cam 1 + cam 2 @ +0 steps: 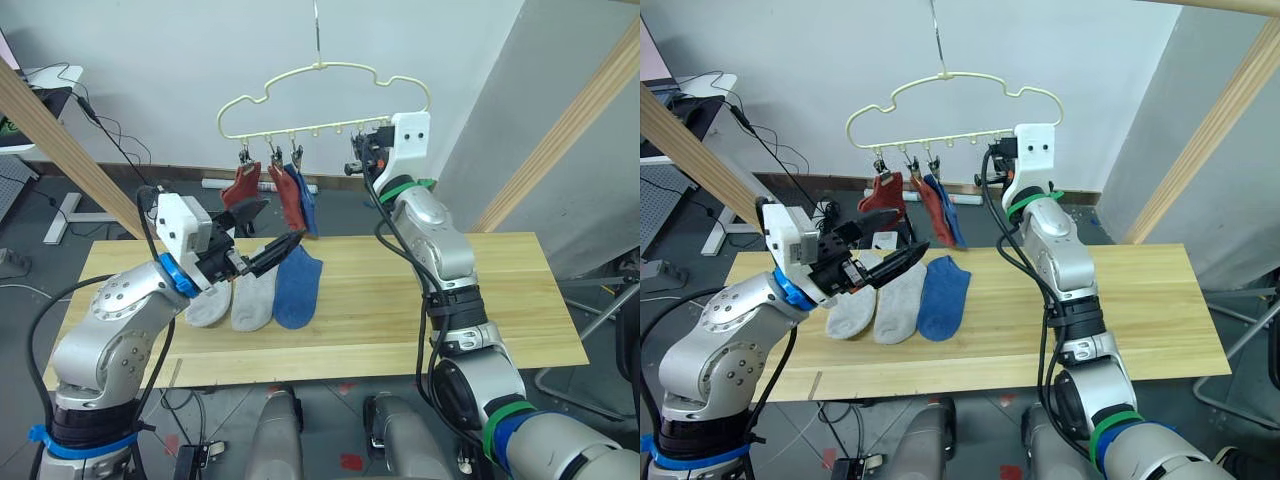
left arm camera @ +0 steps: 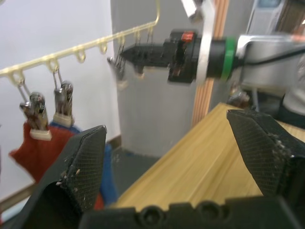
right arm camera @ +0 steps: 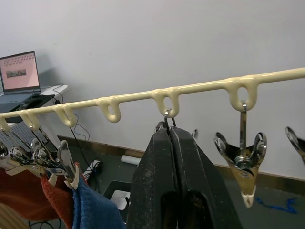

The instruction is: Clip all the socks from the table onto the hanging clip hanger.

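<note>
I'm seeing my right gripper pinching a small grey metal clip on the pale yellow wire hanger; my left gripper hovering spread, empty.

The left gripper is held out level with fingers spread; the right gripper is raised, fingers pressed together.

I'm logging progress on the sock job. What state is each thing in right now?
Pale yellow cloud-shaped wire clip hanger: hanging.
Two rust red socks and one blue sock: clipped on.
Two light grey socks and one blue sock: flat on pale wood table.
Left tool: open, empty.
Right tool: shut on a grey metal clip.
</note>
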`<action>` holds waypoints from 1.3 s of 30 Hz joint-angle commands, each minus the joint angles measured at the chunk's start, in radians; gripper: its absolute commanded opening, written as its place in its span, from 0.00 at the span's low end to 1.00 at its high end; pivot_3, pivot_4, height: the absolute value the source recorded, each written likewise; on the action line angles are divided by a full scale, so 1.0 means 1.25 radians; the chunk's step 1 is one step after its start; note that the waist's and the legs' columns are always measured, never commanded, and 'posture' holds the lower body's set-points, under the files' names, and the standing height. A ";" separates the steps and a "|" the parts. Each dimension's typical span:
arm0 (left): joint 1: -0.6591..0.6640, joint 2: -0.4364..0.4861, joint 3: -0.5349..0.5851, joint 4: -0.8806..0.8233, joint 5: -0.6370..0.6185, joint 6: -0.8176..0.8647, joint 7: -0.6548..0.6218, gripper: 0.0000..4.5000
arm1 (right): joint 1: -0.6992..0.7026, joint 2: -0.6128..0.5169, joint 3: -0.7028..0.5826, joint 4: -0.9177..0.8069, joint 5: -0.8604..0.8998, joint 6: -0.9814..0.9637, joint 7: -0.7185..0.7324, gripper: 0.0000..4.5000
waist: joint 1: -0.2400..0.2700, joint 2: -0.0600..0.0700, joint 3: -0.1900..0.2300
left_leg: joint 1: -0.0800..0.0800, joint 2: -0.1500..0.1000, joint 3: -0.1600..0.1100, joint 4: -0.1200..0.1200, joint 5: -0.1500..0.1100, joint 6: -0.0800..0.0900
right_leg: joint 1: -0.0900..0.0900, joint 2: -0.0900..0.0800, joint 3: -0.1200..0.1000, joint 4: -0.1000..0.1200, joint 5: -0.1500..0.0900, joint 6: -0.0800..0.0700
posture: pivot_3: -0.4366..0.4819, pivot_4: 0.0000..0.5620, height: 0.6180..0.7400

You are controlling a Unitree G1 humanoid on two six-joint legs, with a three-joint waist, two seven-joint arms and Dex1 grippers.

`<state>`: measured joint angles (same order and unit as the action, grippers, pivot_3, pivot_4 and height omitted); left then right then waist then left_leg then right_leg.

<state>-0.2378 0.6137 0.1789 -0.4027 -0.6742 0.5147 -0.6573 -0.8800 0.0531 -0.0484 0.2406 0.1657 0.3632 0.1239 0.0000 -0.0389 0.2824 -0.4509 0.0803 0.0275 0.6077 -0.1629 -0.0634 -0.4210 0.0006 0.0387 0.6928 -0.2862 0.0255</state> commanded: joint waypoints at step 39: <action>0.031 -0.037 -0.016 -0.027 0.036 0.017 0.023 1.00 | 0.001 -0.016 0.035 -0.052 -0.004 0.017 0.010 0.59 | -0.002 0.000 0.000 | 0.000 0.001 0.000 0.000 0.000 0.000 | -0.001 0.000 0.000 0.001 0.000 0.000 | 0.55 0.47 1.00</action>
<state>-0.1997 0.5571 0.1280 -0.3927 -0.6141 0.5382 -0.6247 -0.8545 0.0256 -0.0021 0.1850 0.1652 0.4202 0.1450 -0.0026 -0.0389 0.2824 -0.4510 0.0810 0.0278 0.6080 -0.1630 -0.0633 -0.4217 0.0012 0.0392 0.6937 -0.2863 0.0255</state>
